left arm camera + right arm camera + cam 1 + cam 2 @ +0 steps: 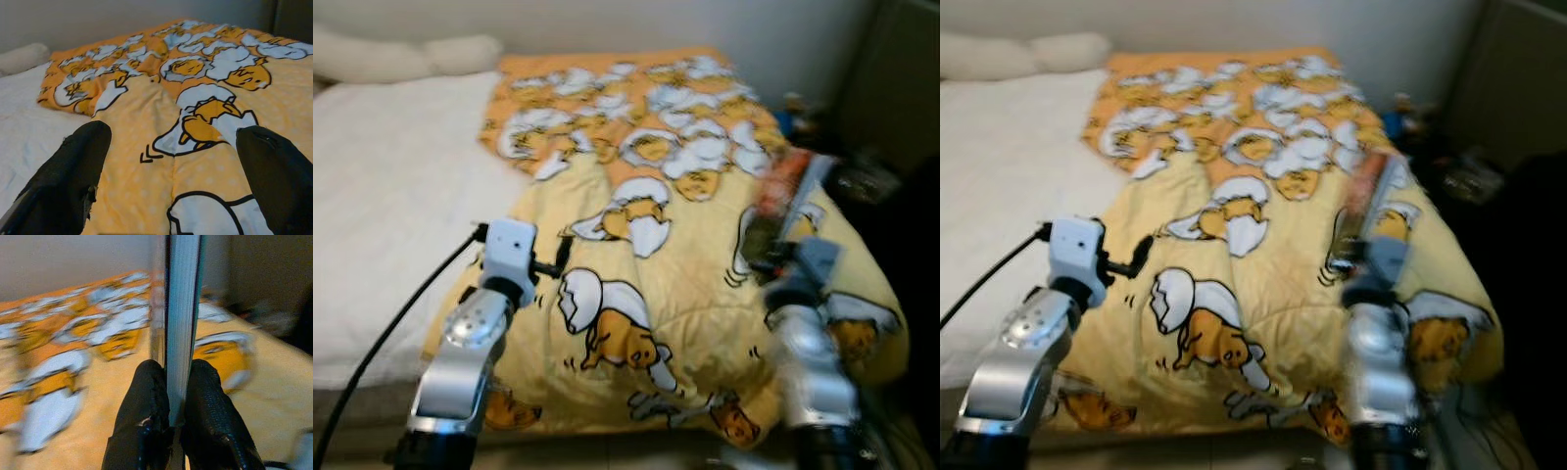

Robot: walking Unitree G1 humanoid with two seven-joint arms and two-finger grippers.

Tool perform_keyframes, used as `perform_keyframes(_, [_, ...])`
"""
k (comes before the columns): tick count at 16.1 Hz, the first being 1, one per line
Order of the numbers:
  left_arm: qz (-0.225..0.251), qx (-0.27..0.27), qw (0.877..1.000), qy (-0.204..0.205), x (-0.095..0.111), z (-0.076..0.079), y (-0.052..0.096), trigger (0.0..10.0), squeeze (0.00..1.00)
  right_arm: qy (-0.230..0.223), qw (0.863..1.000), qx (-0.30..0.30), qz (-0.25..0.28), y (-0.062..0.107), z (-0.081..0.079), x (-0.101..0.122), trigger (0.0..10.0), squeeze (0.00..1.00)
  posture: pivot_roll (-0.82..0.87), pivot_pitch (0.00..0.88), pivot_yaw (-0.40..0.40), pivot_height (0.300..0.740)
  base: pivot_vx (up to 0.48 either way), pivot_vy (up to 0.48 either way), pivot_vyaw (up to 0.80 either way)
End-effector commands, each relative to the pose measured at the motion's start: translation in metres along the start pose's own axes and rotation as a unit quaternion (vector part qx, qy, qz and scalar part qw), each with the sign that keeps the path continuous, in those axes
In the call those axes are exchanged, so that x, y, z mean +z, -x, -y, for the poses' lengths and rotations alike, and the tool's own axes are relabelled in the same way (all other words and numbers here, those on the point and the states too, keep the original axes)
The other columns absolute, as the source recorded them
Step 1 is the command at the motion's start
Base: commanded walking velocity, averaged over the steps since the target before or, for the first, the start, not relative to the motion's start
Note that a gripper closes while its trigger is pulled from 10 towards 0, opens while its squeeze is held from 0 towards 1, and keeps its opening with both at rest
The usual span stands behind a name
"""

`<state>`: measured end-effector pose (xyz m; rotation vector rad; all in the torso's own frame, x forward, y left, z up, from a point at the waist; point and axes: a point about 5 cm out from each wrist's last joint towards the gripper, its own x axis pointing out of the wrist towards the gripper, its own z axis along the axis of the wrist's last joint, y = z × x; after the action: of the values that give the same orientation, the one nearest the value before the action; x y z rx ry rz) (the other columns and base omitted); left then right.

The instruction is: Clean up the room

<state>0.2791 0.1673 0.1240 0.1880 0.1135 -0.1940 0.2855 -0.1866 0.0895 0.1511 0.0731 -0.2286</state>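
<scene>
Nearest the camera, both silver arms reach forward over the foot of the bed (382, 196). The right gripper (177, 384) has its fingers (146, 396) pinched tight on a thin book (182, 308), gripping it at the bottom edge so that it stands on end with the pale page edges facing the wrist camera. In the head views the book (783, 191) rises ahead of the right arm, above the right side of the yellow blanket (656, 294). Holding it by the narrow edge probably keeps the pages shut and lets the arm carry it clear of the bedding.

The left gripper (171, 161) hovers well above the blanket with its fingers (73, 166) spread wide and nothing between them, likely kept free for the next pick-up.

Beyond the grippers, the blanket, printed with egg cartoons, lies spread across the right part of the bed, rumpled at its far end. The bare white sheet shows on the left, and a pale pillow (460, 54) rests against the wall at the head. To the right of the bed, some dark clutter (857, 176) sits in shadow, too blurred to name.

The book looks like the thing being tidied; it is not yet put away.
</scene>
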Motion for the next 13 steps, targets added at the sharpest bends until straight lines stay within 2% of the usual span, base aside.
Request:
perform_keyframes(1, [-0.005,0.023,1.000,0.000,0.000,-0.011,0.001,10.0,0.00,-0.009,0.998,0.042,0.051,-0.005,-0.023,0.025,10.0,0.00,-0.03,0.000,0.044,0.740,0.000,0.409,0.00])
perform_keyframes(4, [-0.004,0.022,1.000,0.002,0.001,-0.010,0.000,10.0,0.00,-0.009,0.997,0.045,0.059,-0.006,-0.025,0.032,10.0,0.00,-0.04,0.000,0.043,0.740,0.000,0.431,0.00])
perform_keyframes(7, [-0.003,0.024,1.000,0.004,0.002,-0.009,-0.002,10.0,0.00,-0.014,0.998,0.044,0.049,-0.005,-0.024,0.027,10.0,0.00,-0.04,0.000,0.044,0.740,0.000,0.475,0.00])
perform_keyframes(13, [0.000,0.021,1.000,0.004,0.003,-0.008,-0.003,10.0,0.00,-0.030,0.997,0.061,0.041,-0.004,-0.036,0.026,10.0,0.00,-0.02,0.000,0.029,0.740,0.000,0.480,0.00])
